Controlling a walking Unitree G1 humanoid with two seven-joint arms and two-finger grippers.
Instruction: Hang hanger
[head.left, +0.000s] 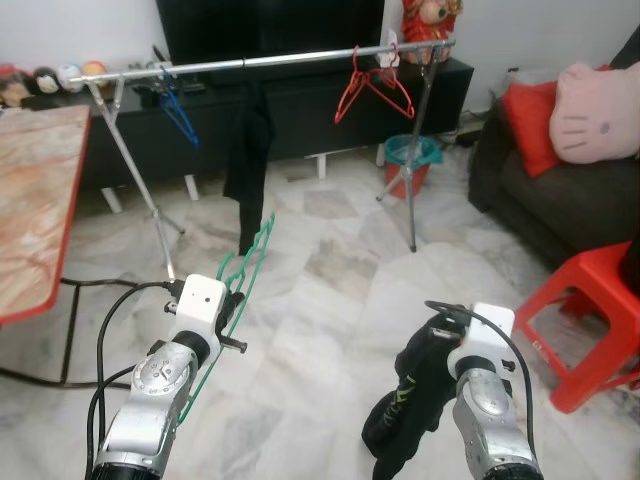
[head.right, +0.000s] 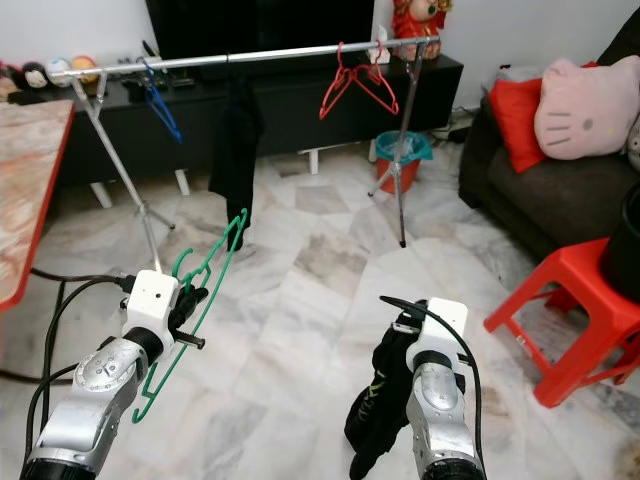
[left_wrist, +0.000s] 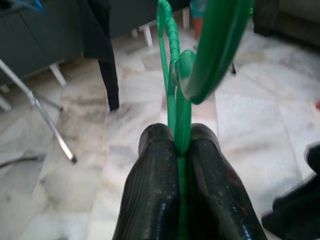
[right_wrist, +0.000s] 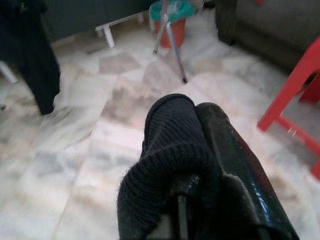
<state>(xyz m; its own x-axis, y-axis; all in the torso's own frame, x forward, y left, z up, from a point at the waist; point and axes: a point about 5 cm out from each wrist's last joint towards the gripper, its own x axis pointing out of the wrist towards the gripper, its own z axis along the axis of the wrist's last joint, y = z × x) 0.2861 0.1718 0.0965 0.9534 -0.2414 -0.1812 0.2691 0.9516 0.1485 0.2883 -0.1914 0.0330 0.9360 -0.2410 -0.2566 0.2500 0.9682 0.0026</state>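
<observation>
A: What does the left claw (left_wrist: 181, 150) have?

B: Its two black fingers (left_wrist: 150, 180) are pinched tight on the green hanger (head.left: 243, 272), which sticks up and forward from the claw toward 12 o'clock, hook end uppermost, in the air above the marble floor (head.left: 330, 270).

A: And the right claw (right_wrist: 192, 150)?

B: It is closed on a black knitted garment (head.left: 405, 400); the cloth bunches over the fingers and hangs down beside the arm.

A: Where is the rail?

B: A silver rail (head.left: 270, 60) on crossed legs runs across the room at 12 o'clock, well apart from both claws. A blue hanger (head.left: 180, 115) hangs near its 10 o'clock end, a black garment on the rail (head.left: 248, 150) hangs near the middle, and a red hanger (head.left: 372, 85) sits toward 1 o'clock.

A: Anything else around?

B: A red-topped worktop (head.left: 35, 190) at 9 o'clock, a dark sofa (head.left: 560, 190) with a pink cushion (head.left: 595, 110) at 2 o'clock, a red stool (head.left: 585, 320) at 3 o'clock, and a teal bin (head.left: 410, 160) behind the rail's leg.
</observation>
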